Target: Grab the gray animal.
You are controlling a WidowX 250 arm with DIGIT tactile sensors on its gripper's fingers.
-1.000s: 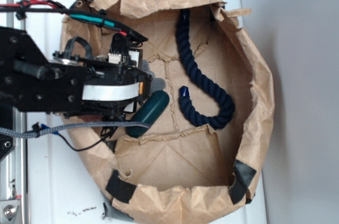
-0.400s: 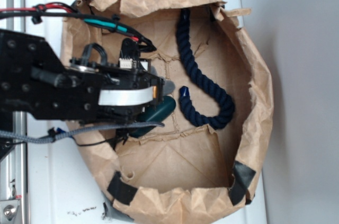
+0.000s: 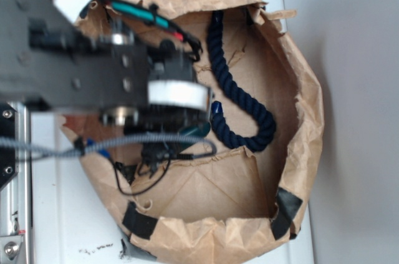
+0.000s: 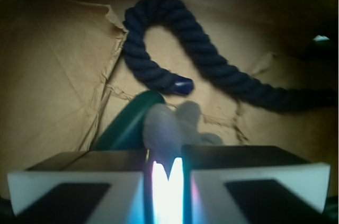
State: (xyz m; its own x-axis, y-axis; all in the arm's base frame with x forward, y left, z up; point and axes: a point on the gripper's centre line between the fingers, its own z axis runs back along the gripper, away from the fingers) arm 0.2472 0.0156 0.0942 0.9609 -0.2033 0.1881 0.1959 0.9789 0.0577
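Note:
In the wrist view my gripper (image 4: 167, 156) has its jaws nearly together, pinching the fuzzy gray animal (image 4: 168, 124), which sticks out ahead of the fingers. The dark green capsule (image 4: 127, 123) lies just behind it to the left, and the navy rope (image 4: 201, 60) curls beyond. In the exterior view the black arm (image 3: 93, 70) looms large and blurred over the left of the paper bag and hides the gray animal and the fingers. Only the capsule's tip (image 3: 201, 130) peeks out beside the rope (image 3: 240, 98).
Everything sits inside a crumpled brown paper bag (image 3: 299, 89) with raised walls and black tape at the corners (image 3: 283, 211), on a white surface. Cables (image 3: 149, 142) hang from the arm over the bag's left side.
The arm has risen toward the exterior camera and shifted right, looking larger and blurred. It now covers most of the green capsule.

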